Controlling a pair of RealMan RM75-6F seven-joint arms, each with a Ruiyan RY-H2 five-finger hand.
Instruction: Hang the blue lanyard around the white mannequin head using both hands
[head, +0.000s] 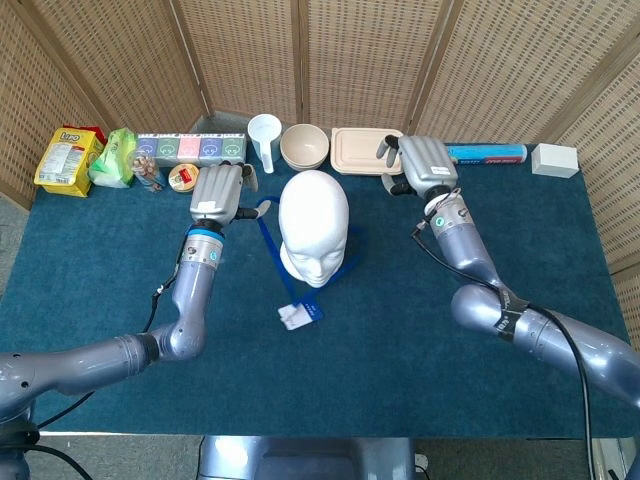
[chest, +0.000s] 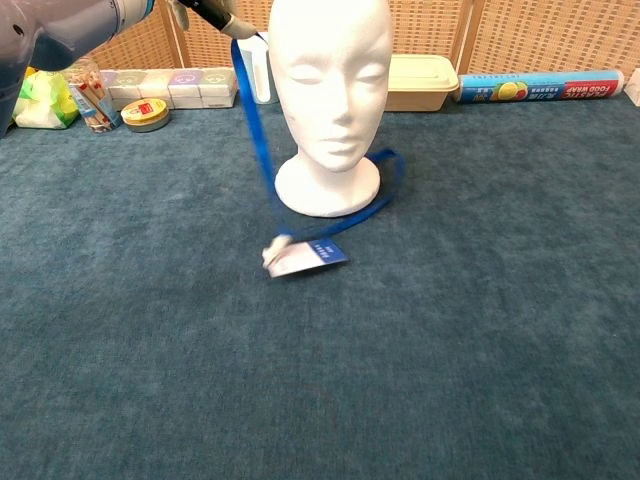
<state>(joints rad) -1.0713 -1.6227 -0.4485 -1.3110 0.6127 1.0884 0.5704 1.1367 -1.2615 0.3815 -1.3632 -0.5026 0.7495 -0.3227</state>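
The white mannequin head (head: 313, 225) (chest: 330, 70) stands upright mid-table. The blue lanyard (head: 268, 245) (chest: 250, 120) runs from my left hand (head: 218, 190) (chest: 205, 12), which still pinches the strap, down to its badge card (head: 295, 316) (chest: 300, 258) lying flat on the cloth in front of the head. The strap's other side lies slack on the table around the right of the head's base. My right hand (head: 425, 165) hovers to the right of and behind the head, fingers apart, holding nothing. The chest view does not show it.
Along the back edge stand snack bags (head: 68, 158), a row of small boxes (head: 190, 148), a tape tin (chest: 145, 113), a white cup (head: 265, 135), a bowl (head: 304, 146), a lunch box (head: 365, 148), a food wrap roll (chest: 540, 86) and a white box (head: 554, 160). Wicker screens close the back.
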